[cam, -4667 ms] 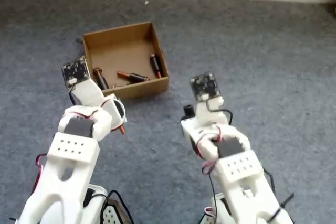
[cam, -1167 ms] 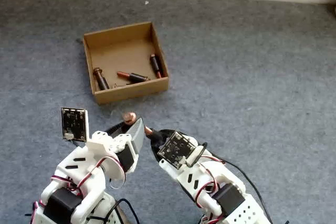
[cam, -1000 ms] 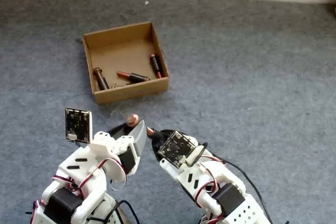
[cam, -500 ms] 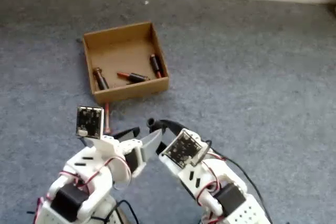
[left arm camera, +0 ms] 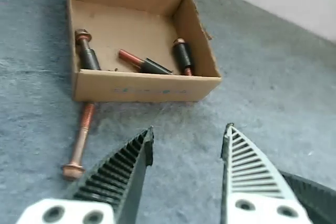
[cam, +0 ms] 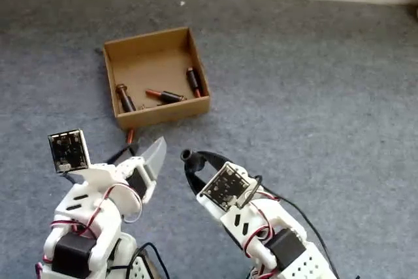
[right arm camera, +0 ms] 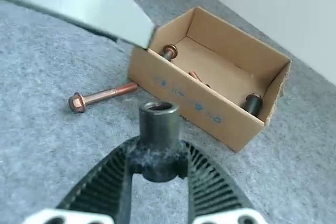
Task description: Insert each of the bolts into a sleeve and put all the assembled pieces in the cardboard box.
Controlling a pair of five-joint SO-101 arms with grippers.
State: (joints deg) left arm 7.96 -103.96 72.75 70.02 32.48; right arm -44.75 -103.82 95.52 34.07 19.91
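— Fingers [right arm camera: 207, 187] of the right gripper [right arm camera: 157, 163] pinch the sleeve [right arm camera: 158, 124] upright, bore up, ready for insertion.
— And the left gripper [left arm camera: 189, 129]?
— Spread wide, empty. The bolt [left arm camera: 81, 140] lies loose just beyond its tips, seemingly touching the cardboard box [left arm camera: 142, 90].

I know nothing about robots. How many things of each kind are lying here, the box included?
Cardboard box: 1
Assembled pieces inside it: 4
Loose bolt: 1
Empty sleeve: 1
Total: 7
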